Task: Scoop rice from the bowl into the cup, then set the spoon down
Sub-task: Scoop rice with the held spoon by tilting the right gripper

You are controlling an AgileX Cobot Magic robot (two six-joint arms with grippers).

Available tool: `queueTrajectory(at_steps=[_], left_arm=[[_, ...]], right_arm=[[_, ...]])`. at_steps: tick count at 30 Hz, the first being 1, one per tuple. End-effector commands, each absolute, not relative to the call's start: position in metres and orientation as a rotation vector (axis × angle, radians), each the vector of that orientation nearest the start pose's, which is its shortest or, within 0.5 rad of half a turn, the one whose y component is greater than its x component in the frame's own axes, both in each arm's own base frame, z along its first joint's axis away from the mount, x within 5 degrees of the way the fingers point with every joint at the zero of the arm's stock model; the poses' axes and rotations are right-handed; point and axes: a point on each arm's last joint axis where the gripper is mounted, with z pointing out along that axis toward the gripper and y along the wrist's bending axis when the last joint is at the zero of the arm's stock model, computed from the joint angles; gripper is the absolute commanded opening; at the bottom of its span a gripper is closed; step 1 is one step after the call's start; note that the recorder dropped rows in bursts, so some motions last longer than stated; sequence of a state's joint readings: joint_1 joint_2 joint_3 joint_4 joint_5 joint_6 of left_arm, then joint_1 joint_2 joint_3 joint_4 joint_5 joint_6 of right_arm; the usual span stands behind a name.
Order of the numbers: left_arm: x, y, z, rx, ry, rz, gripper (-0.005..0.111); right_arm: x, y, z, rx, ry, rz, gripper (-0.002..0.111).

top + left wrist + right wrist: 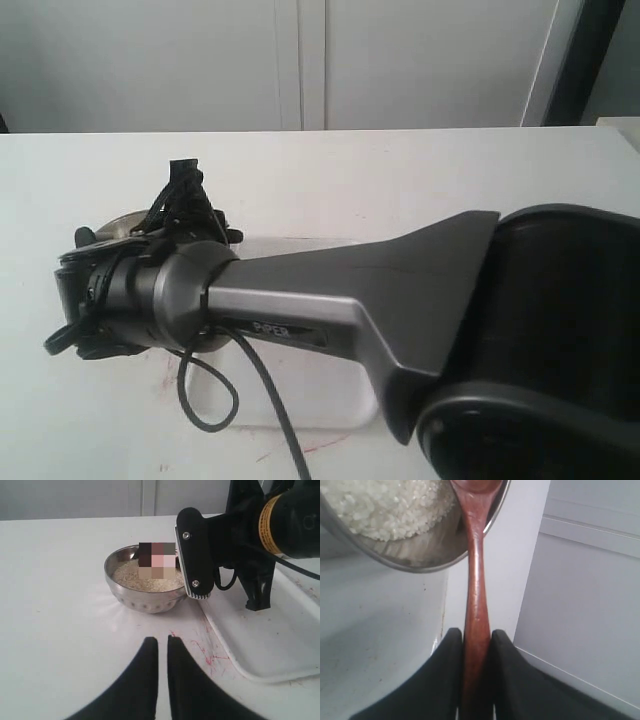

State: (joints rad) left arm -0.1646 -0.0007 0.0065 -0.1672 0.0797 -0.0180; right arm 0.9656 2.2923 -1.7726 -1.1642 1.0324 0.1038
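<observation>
Bowl [112, 232] rim peeks out behind the right arm [330, 285], which reaches across the table [400, 170]. Left wrist view: rice [142, 577] heaps in the bowl, and the left hand [161, 645] is pinched together, empty. Right wrist view: the right hand [476, 640] clamps the spoon [476, 580] by its handle, scoop end inside the bowl.

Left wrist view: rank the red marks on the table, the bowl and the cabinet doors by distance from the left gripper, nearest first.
1. The red marks: on the table just ahead of the left gripper, slightly to one side.
2. The bowl: farther ahead on the table, with rice in it.
3. The cabinet doors: beyond the table's far edge.
</observation>
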Motion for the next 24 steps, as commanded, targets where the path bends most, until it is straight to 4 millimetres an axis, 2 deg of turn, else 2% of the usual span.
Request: queueTrajectory(at_steps=[1, 10, 14, 24], left_arm=[[0.055, -0.011, 0.206, -0.008, 1.566, -0.299, 0.014], [0.055, -0.011, 0.206, -0.008, 1.566, -0.299, 0.014], [0.055, -0.011, 0.206, -0.008, 1.566, -0.299, 0.014], [0.055, -0.011, 0.206, -0.008, 1.566, -0.299, 0.014]], right_arm=[[0.334, 0.357, 0.177, -1.55, 1.734, -1.047, 0.0], [0.33, 0.357, 0.173, -1.544, 1.815, -0.983, 0.0], [0.33, 0.359, 0.177, -1.517, 1.858, -0.939, 0.0], [0.331, 0.369, 0.195, -1.454, 2.074, -0.626, 0.0]])
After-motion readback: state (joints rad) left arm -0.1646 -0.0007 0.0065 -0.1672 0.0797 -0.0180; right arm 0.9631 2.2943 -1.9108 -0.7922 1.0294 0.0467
